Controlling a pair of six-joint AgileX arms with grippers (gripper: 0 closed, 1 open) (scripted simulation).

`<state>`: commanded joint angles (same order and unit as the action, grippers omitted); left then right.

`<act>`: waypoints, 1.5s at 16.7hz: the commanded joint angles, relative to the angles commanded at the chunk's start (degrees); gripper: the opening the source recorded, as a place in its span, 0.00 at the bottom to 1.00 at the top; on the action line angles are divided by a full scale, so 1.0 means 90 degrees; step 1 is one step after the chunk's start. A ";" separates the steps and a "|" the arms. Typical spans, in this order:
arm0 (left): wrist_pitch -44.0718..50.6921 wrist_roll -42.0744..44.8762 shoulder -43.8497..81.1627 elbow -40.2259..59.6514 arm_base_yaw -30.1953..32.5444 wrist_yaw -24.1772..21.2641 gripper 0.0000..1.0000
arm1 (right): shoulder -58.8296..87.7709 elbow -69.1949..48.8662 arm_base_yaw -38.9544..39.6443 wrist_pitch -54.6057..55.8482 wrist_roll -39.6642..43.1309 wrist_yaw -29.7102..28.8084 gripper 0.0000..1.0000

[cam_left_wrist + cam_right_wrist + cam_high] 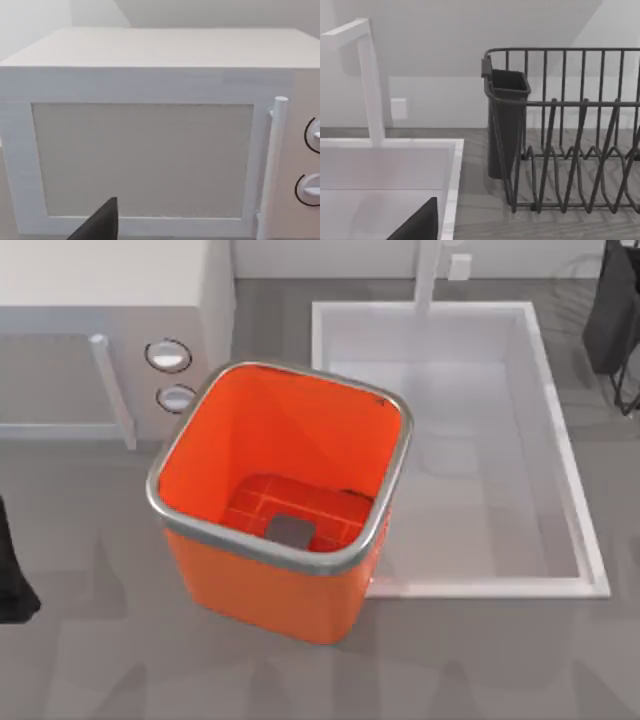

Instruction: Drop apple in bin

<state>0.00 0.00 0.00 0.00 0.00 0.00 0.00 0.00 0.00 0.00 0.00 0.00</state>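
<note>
grey worktop [90, 660] holds the big orange bin [270, 590] between a white microwave [150, 150] and a sink [560, 500]. i can't find the apple, not even in the bin. both arms wait off at the edges. can't tell if their jaws are apart. looks hardly started.

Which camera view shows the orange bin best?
The top view: the bin appears whole there, with its silver rim, gridded floor and grey square. The left wrist view faces the microwave; the right wrist view faces the sink and dish rack.
</note>
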 joint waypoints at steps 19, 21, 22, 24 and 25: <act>0.0000 0.0000 0.0000 0.0000 0.0000 0.0000 1.00 | 0.8345 -0.5778 -0.0078 -0.4695 0.0392 -0.0345 1.00; 0.0000 0.0000 0.0000 0.0000 0.0000 0.0000 1.00 | 0.9388 -0.6531 -0.0087 -0.5309 0.0446 -0.0389 1.00; 0.0000 0.0000 0.0000 0.0000 0.0000 0.0000 1.00 | 0.9853 -0.6881 -0.0090 -0.5580 0.0471 -0.0409 1.00; 0.0000 0.0000 0.0000 0.0000 0.0000 0.0000 1.00 | 1.0687 -0.7510 -0.0096 -0.6042 0.0516 -0.0448 1.00; 0.0000 0.0000 0.0000 0.0000 0.0000 0.0000 1.00 | 1.1047 -0.7779 -0.0098 -0.6229 0.0534 -0.0465 1.00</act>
<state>0.00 0.00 0.00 0.00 0.00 0.00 99.43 -70.01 -0.88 -56.06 4.81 -4.18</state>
